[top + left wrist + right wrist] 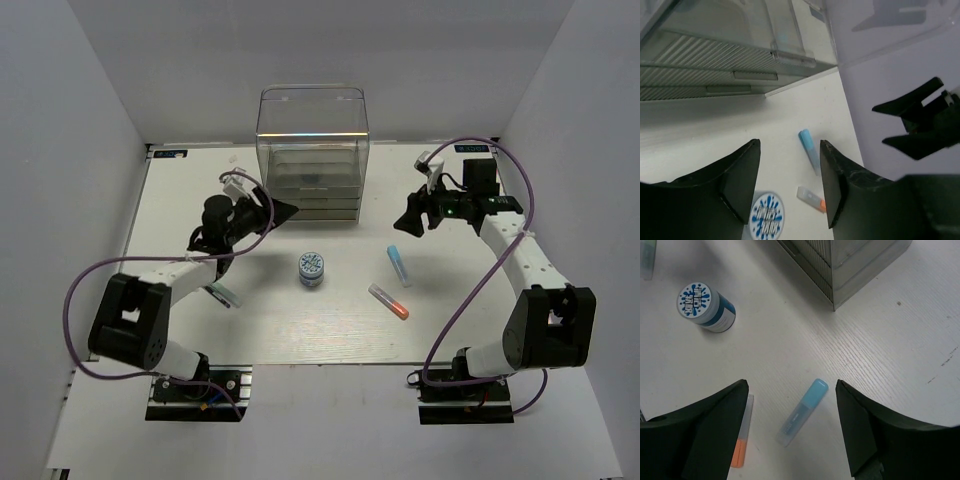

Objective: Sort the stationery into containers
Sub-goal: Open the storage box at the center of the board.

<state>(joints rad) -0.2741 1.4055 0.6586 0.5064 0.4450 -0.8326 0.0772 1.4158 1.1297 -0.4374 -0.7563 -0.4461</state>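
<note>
The clear drawer cabinet stands at the back centre of the table. In front of it lie the blue-and-white jar, the light-blue-ended tube and the orange-capped tube. The teal-and-pink pen lies by the left arm. My left gripper hovers open and empty by the cabinet's lower left corner, and its wrist view looks down on the jar and both tubes. My right gripper hangs open and empty above the light-blue-ended tube, which shows between its fingers.
White walls enclose the table on the left, back and right. The cabinet's stacked drawers look pushed in. The right gripper's black fingers show at the right in the left wrist view. Purple cables loop from both arms.
</note>
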